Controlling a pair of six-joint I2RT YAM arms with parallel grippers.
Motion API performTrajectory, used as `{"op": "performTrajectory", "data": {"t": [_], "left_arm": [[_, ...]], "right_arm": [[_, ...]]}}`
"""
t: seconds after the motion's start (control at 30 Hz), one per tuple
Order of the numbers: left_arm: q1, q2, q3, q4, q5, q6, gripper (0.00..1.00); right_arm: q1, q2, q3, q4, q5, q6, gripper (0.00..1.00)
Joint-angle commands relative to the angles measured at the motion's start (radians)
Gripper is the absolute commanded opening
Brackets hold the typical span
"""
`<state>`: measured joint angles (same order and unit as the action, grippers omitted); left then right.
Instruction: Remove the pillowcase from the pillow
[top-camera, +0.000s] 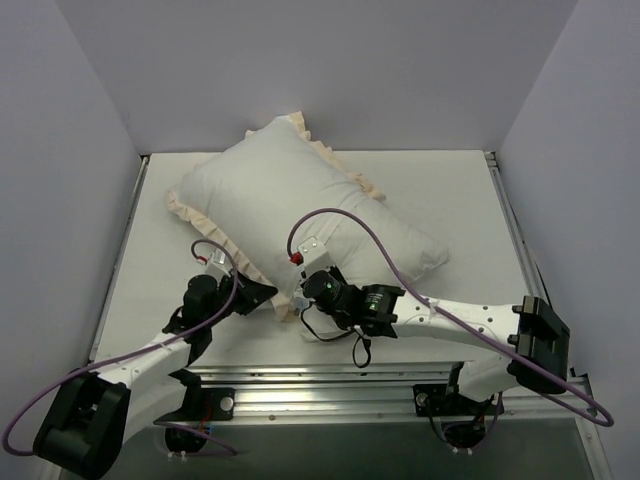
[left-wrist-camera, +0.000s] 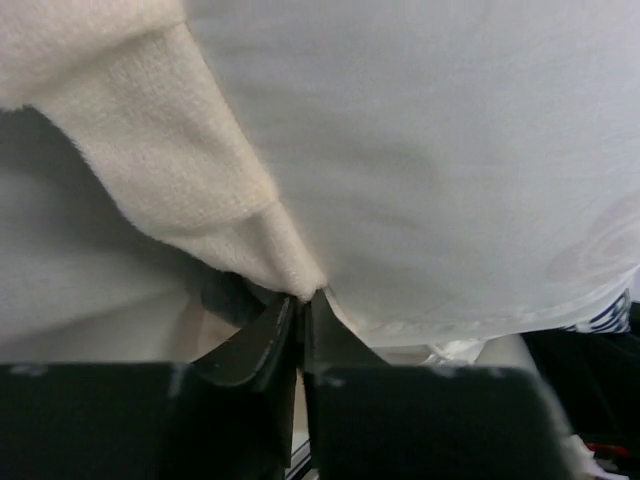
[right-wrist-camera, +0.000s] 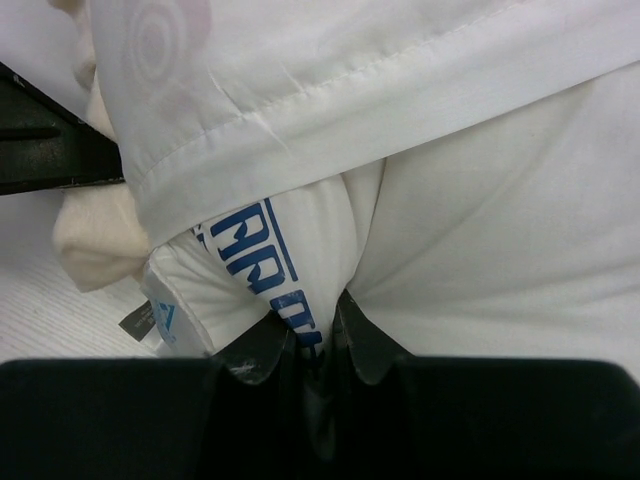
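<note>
Your pillowcase (top-camera: 300, 200) lies diagonally on the table (top-camera: 450, 190), long axis running far-left to near-right, opening at the near end. Your left gripper (left-wrist-camera: 300, 305) is pinched tight on its cream frill (left-wrist-camera: 180, 170). Your right gripper (right-wrist-camera: 315, 335) is clamped on the blue-printed pillow (right-wrist-camera: 260, 270) poking out.

Two arms, white links, black joints.
Left arm (top-camera: 150, 352) and right arm (top-camera: 465, 322): white shells between bulky black motor housings, with small dark screw heads on the right shell. A purple cable (top-camera: 365, 232) runs along each. The right wrist has a small white camera block (top-camera: 316, 247) with a red dot (top-camera: 295, 258). Left fingers (left-wrist-camera: 262, 345) and right fingers (right-wrist-camera: 258, 352) are matte black and tapered.
</note>
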<state>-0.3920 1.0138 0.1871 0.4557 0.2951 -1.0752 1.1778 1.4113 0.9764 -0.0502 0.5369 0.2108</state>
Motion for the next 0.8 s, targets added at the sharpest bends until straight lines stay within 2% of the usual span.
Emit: {"op": "performTrajectory", "data": {"t": [0.0,0.07,0.17,0.2,0.23,0.4,0.5,0.77], "left_arm": [[-0.001,-0.020,0.031,0.100,-0.037,0.011,0.02],[0.010,-0.055,0.055,0.042,-0.076,0.026,0.02],[0.033,-0.162,0.128,-0.153,-0.200,0.076,0.02],[0.041,-0.223,0.153,-0.264,-0.244,0.089,0.02],[0.048,-0.251,0.179,-0.320,-0.348,0.118,0.02],[0.085,-0.316,0.345,-0.549,-0.618,0.185,0.02],[0.096,-0.253,0.399,-0.601,-0.744,0.189,0.02],[0.114,-0.118,0.443,-0.577,-0.987,0.097,0.02]], "right_arm": [[-0.015,-0.067,-0.016,0.015,0.018,0.038,0.00],[-0.015,-0.092,-0.024,0.003,0.050,0.048,0.00],[-0.026,-0.159,-0.044,-0.026,0.086,0.055,0.00],[-0.029,-0.198,-0.050,-0.042,0.098,0.058,0.00],[-0.038,-0.216,-0.054,-0.077,0.116,0.070,0.00],[-0.084,-0.377,-0.100,-0.169,0.150,0.117,0.00],[-0.110,-0.484,-0.111,-0.221,0.159,0.153,0.00],[-0.129,-0.707,-0.056,-0.341,0.143,0.170,0.00]]}}
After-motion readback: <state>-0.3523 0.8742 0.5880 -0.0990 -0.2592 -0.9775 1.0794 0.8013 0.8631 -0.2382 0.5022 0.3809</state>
